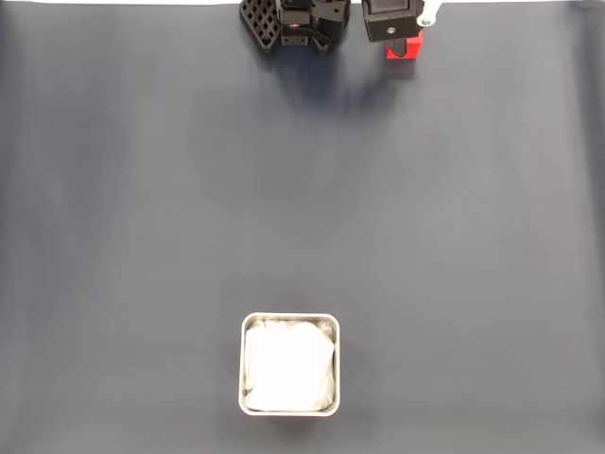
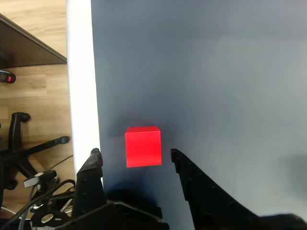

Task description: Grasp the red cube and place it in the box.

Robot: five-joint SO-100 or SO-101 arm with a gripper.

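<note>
Red cube point(image 2: 143, 146): matte, plain faces, crisp edges; sits on the dark grey mat point(image 2: 216, 72) near its white border, at the far edge in the fixed view. Black gripper point(image 2: 135, 155) spread wide, fingers either side of the cube, not touching. Box point(image 1: 289, 364): silver square tin, rounded corners, crumpled white lining, well apart at the near edge. Wood floor and a chair base point(image 2: 24, 148) at left in the wrist view
</note>
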